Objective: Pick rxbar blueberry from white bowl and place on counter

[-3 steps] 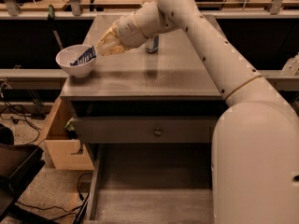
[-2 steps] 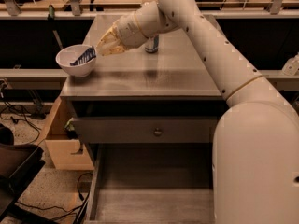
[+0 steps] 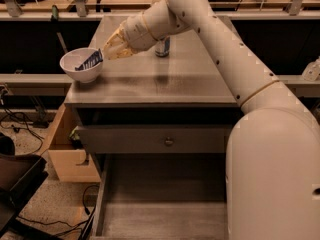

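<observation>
The white bowl [image 3: 81,66] sits at the front left corner of the grey counter [image 3: 150,81]. The rxbar blueberry [image 3: 89,61], a dark navy bar with pale lettering, leans in the bowl with its upper end over the right rim. My gripper [image 3: 106,51] reaches in from the right, its tips right at the bar's upper end by the bowl's right rim. The white arm stretches across the counter from the lower right.
A drink can [image 3: 162,47] stands on the counter behind the arm's wrist. Below the counter is a drawer with a round knob [image 3: 169,141]. An open cardboard box [image 3: 70,156] juts out at lower left. Cables lie on the floor.
</observation>
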Controlling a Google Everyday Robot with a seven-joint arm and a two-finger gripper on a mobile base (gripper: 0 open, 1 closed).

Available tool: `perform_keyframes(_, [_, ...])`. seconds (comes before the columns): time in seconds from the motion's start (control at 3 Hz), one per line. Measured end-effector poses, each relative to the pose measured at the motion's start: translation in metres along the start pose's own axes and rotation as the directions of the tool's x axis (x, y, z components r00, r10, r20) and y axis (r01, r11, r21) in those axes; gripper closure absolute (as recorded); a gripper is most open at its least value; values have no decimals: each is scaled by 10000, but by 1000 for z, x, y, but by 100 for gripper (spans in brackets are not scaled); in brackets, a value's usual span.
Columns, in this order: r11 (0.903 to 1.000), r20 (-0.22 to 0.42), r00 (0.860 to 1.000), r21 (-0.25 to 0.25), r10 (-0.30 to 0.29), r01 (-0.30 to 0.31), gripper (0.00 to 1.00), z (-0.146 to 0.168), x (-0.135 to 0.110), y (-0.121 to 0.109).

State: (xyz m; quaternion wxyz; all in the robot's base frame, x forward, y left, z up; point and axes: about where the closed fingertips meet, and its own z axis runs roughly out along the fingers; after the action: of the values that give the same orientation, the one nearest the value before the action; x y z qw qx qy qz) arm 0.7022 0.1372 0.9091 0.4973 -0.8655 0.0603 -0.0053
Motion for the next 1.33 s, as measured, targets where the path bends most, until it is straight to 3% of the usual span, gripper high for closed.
perform_keyframes(0.33, [9998, 30, 9999, -178, -100, 100, 41, 0, 0, -2])
perform_keyframes(1.33, [9971, 210, 9991, -655, -377, 390, 49, -1, 1, -9])
